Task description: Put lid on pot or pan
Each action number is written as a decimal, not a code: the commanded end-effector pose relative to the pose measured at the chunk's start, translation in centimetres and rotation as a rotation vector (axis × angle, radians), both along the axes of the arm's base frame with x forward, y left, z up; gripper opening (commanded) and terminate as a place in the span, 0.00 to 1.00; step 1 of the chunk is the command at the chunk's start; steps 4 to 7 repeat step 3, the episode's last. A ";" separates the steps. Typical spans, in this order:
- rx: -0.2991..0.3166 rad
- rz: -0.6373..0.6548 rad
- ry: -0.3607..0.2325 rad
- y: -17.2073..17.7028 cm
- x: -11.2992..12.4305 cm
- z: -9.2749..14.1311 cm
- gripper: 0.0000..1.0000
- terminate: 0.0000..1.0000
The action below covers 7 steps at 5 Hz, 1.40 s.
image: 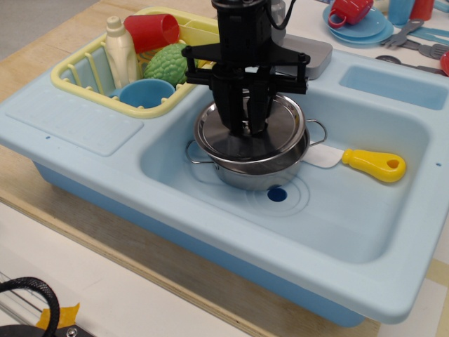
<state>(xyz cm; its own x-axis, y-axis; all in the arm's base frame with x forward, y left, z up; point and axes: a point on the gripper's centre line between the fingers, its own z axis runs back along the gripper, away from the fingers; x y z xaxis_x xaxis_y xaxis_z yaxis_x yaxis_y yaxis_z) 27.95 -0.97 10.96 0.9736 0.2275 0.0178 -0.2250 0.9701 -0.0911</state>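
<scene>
The shiny steel lid (279, 131) hangs over the small steel pot (261, 172), which stands in the light blue sink basin (351, 210). My black gripper (246, 128) comes down from above and is shut on the lid's centre knob, which its fingers hide. The lid covers almost the whole pot opening, tilted slightly, its left edge a little past the pot's rim. Whether the lid rests on the rim or hovers just above it I cannot tell. One wire loop handle (319, 131) shows at the pot's right, another (193, 153) at its left.
A yellow-handled toy knife (365, 163) lies in the basin right of the pot. A yellow dish rack (78, 77) at the back left holds a bottle, red cup, green vegetable and blue cup. A grey faucet (309, 50) stands behind. Dishes sit at the back right.
</scene>
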 end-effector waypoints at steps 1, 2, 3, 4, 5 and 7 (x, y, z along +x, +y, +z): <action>0.003 -0.019 -0.042 0.4 1.3 0.2 0.00 0.00; -0.020 -0.055 -0.046 0.4 1.7 -0.4 1.00 0.00; -0.020 -0.055 -0.046 0.4 1.7 -0.4 1.00 1.00; -0.020 -0.055 -0.046 0.4 1.7 -0.4 1.00 1.00; -0.020 -0.055 -0.046 0.4 1.7 -0.4 1.00 1.00; -0.020 -0.055 -0.046 0.4 1.7 -0.4 1.00 1.00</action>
